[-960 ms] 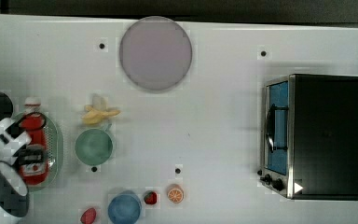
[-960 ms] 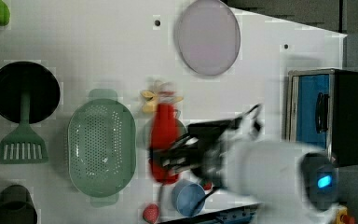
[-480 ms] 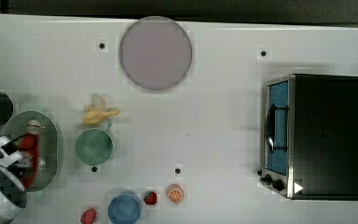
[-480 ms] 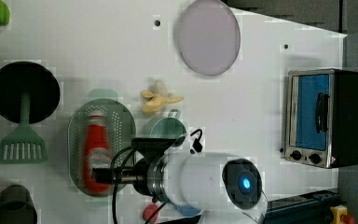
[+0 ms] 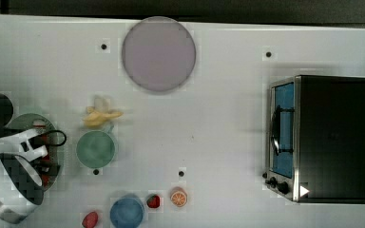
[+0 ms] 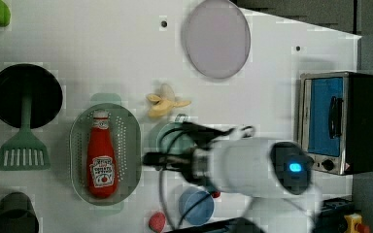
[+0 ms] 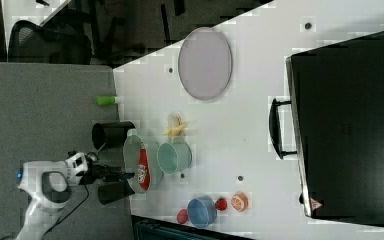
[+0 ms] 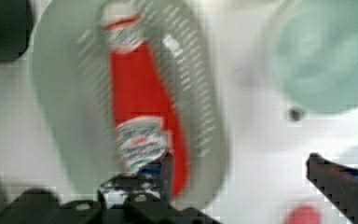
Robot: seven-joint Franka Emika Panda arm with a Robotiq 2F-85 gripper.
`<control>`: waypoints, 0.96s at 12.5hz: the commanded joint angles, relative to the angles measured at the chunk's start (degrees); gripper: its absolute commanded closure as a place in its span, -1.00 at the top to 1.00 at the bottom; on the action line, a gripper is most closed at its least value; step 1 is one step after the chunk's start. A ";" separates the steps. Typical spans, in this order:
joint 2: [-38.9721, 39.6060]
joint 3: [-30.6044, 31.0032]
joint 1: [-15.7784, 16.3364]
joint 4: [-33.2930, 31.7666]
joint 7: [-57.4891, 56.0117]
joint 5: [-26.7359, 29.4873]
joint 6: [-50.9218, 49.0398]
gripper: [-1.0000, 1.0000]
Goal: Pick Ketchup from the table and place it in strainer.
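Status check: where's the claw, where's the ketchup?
Claw open, off the bottle. Ketchup lying flat inside strainer. Nothing in the way.

Franka Panda arm [image 6: 252,165]: glossy white rounded shell | black joint band behind the wrist | round blue light glowing on the housing | thin black cables looping loose off the wrist | dark gripper [image 8: 235,170] with black fingers [image 8: 335,179], blue trim near the tips | silver ring at one joint in the left view

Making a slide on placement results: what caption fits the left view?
Ketchup lying in the mint strainer, cap toward the banana's side, gripper open beside it.
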 commanded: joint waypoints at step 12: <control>-26.04 -31.13 -12.72 6.63 -3.66 -0.02 -26.01 1.00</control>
